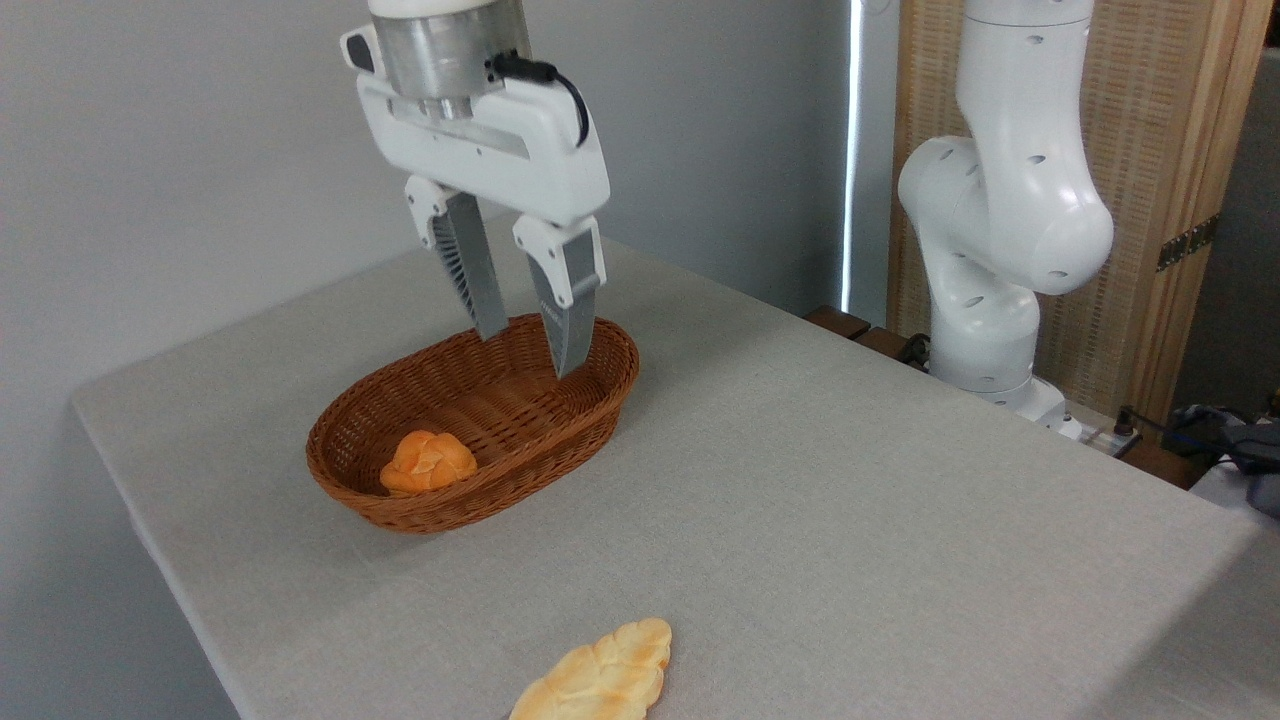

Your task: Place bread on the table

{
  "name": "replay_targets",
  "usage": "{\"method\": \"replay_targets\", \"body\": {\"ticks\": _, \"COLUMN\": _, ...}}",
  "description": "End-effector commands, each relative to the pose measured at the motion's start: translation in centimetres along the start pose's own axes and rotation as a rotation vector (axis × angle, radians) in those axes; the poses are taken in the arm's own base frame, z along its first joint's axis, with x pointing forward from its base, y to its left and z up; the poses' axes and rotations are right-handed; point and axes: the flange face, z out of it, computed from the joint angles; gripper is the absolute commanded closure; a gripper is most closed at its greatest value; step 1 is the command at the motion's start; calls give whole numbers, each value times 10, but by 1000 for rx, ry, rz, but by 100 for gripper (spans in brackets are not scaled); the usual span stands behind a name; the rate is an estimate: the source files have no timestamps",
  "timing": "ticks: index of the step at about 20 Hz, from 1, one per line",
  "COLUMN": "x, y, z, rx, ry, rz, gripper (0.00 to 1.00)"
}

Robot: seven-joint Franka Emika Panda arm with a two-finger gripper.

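The bread (596,683) lies flat on the counter (850,480) at the bottom centre of the frame, well apart from the basket (610,395) and clear of its rim. Judged from that, the placing step appears done; what remains is at most a withdrawal of the arm.

The claw (528,350) hangs over the far end of the basket, upper centre of the frame, its two fingers (470,270) fully parted and gripping nothing. The tips sit well above the basket rim; they do not touch the wicker.

Next move, in my judgement: a straight lift further away from the basket. The small orange bun (428,462) at the near end of the basket is not the task's item and needs no handling.

Condition of the bread: long braided loaf, pale golden with browner ridges, tapered upper end. Its lower end is cut off by the frame edge, so the full outline is not verified. No visible crushing or tearing.
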Motion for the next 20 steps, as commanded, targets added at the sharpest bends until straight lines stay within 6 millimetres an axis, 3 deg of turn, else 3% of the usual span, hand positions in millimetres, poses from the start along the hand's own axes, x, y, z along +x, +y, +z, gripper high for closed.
{"method": "replay_targets", "body": {"ticks": 1, "x": -5, "y": 1, "z": -9, "rx": -26, "ry": -14, "rz": 63, "gripper": 0}}
{"method": "replay_targets", "body": {"ticks": 5, "x": 0, "y": 7, "z": -8, "rx": -16, "ry": -20, "rz": 101, "gripper": 0}}
{"method": "replay_targets", "body": {"ticks": 10, "x": -13, "y": -15, "z": -11, "rx": -4, "ry": -1, "rz": 127, "gripper": 0}}
{"method": "replay_targets", "body": {"ticks": 20, "x": 4, "y": 1, "z": -7, "rx": 23, "ry": 18, "rz": 117, "gripper": 0}}
